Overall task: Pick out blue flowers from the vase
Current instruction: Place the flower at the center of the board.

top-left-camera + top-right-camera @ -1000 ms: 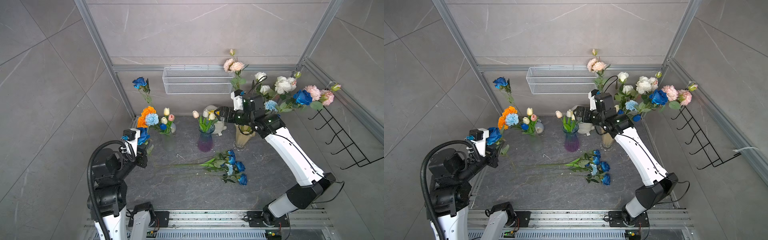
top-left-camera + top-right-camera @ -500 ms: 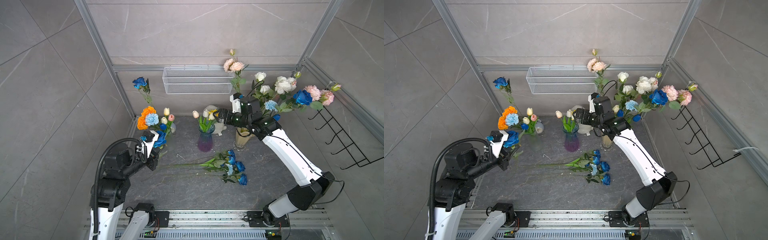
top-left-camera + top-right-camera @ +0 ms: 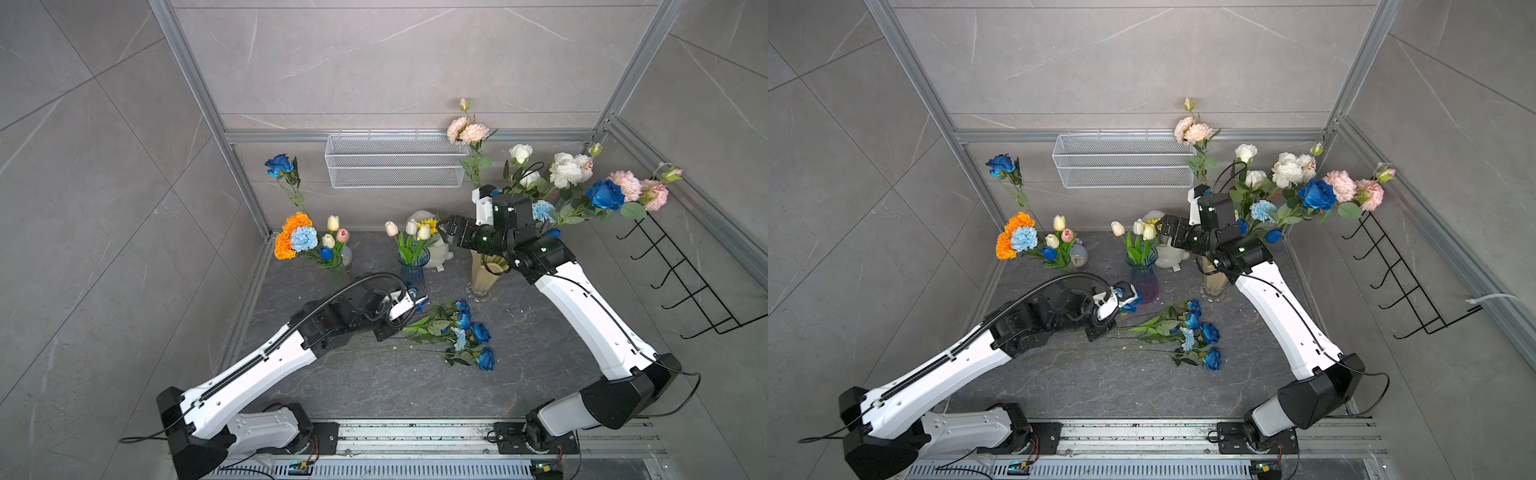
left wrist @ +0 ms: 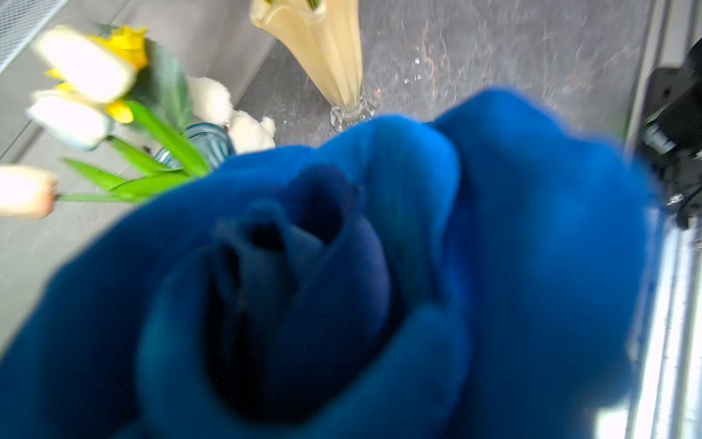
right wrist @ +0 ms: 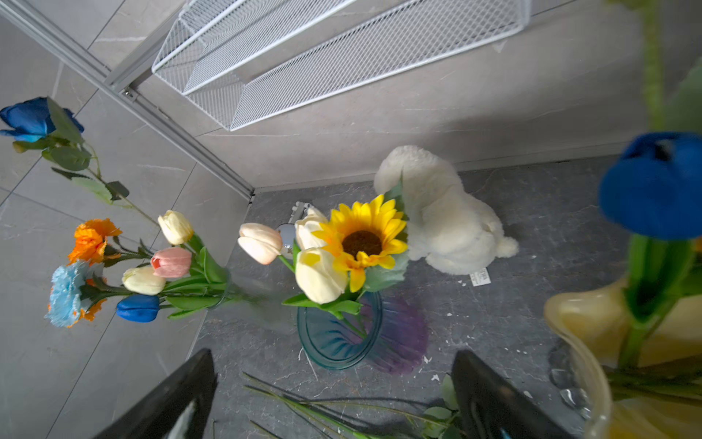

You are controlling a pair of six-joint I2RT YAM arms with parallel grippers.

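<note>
A large deep-blue rose (image 4: 342, 285) fills the left wrist view and hides the jaws there. My left gripper (image 3: 384, 331) hangs well above the floor's middle, shut on this rose's stem, with the head (image 3: 1132, 303) back by the wrist. Below it lies a pile of blue flowers (image 3: 465, 328). My right gripper (image 5: 334, 399) is open and empty above the blue vase (image 5: 338, 334) of tulips and a sunflower. The clear vase holds a blue rose (image 3: 279, 165), a pale-blue carnation (image 3: 303, 238) and a dark-blue tulip (image 3: 326, 252). The yellow vase (image 3: 484, 274) holds a blue rose (image 3: 604, 194), a carnation (image 3: 542, 210) and a tulip (image 5: 653, 186).
A white mesh basket (image 3: 392, 160) hangs on the back wall and a black hook rack (image 3: 681, 266) on the right wall. A white plush toy (image 3: 440, 253) sits behind the blue vase. Orange marigolds (image 3: 291, 232) and white and pink blooms fill the vases.
My left arm has swung from the left wall to the floor's middle, carrying the blue rose down toward the pile. The right arm has shifted slightly and stays open.
</note>
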